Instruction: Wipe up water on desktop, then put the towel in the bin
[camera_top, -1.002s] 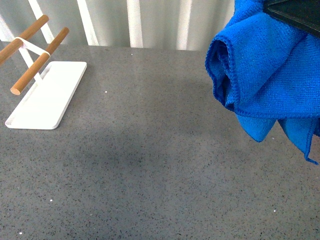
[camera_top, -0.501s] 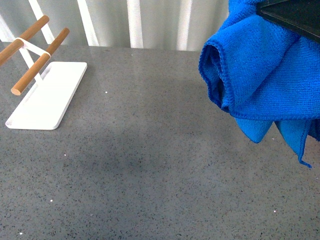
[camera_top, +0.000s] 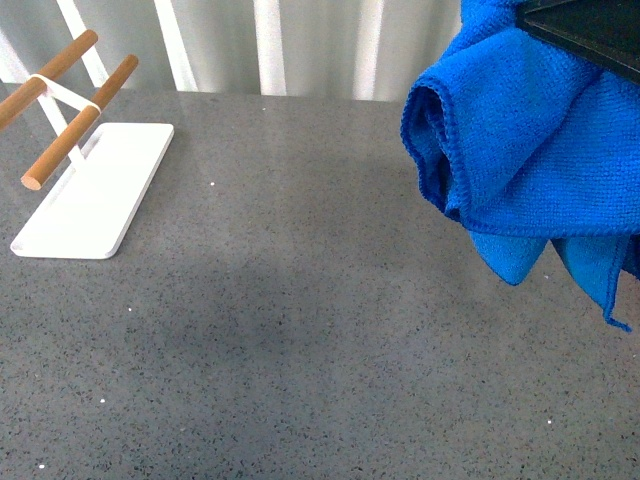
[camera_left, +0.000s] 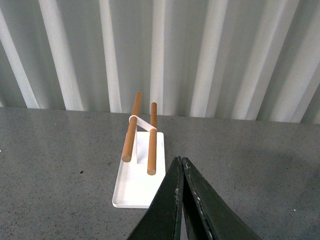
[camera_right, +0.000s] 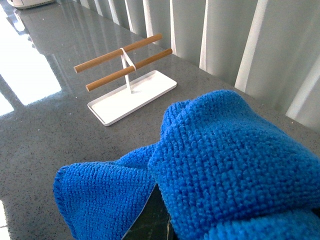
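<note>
The bright blue towel (camera_top: 530, 150) hangs bunched in folds at the upper right of the front view, held clear above the dark grey speckled desktop (camera_top: 300, 330). My right gripper is shut on the towel; only a dark part of it shows at the top right corner. In the right wrist view the towel (camera_right: 225, 160) fills the foreground and covers the jaws, with one dark finger (camera_right: 150, 220) showing between folds. My left gripper (camera_left: 180, 167) is shut and empty above the desktop (camera_left: 260, 170), well short of the white tray. The bin is out of view.
A white rectangular tray (camera_top: 95, 200) with two wooden bars (camera_top: 75, 125) stands at the desktop's back left; it also shows in the left wrist view (camera_left: 135, 185) and the right wrist view (camera_right: 132, 97). A white corrugated wall (camera_top: 270, 45) runs behind the desktop.
The towel has barely moved compared with a second ago. Nothing else has changed.
</note>
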